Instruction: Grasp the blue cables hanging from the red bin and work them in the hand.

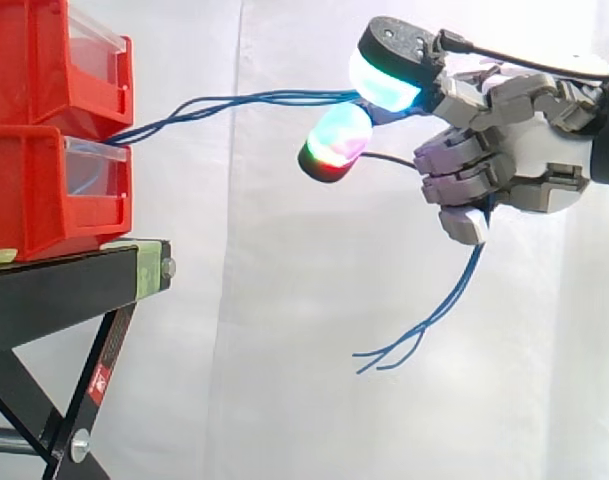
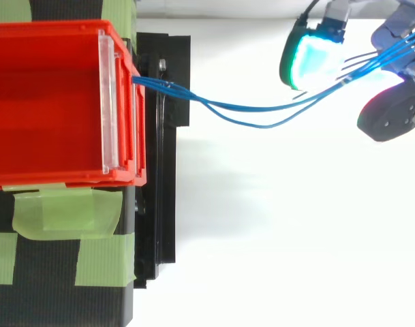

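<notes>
At 3 o'clock from the bins, in open air: the hand (image 1: 514, 150) is pinching the blue cables (image 1: 254, 99) between two glowing pads (image 1: 384, 80), and its other fingers are curling in over the strands.
Cable run: the strands are leaving the front of the red bin (image 1: 44, 60) stack, at the seam between the upper and lower bin. They are heading toward 3 o'clock into the hand, arching up a little rather than pulling taut.
Loose ends (image 1: 384, 358): these are dangling out of the hand toward 7 o'clock and touching nothing.
Stand (image 1: 74, 290): it is carrying the bins, well apart from the hand.
Done: the grasp is looking made.
Left: the in-hand working is looking like what's remaining. I'm not seeing how far along it is.
</notes>
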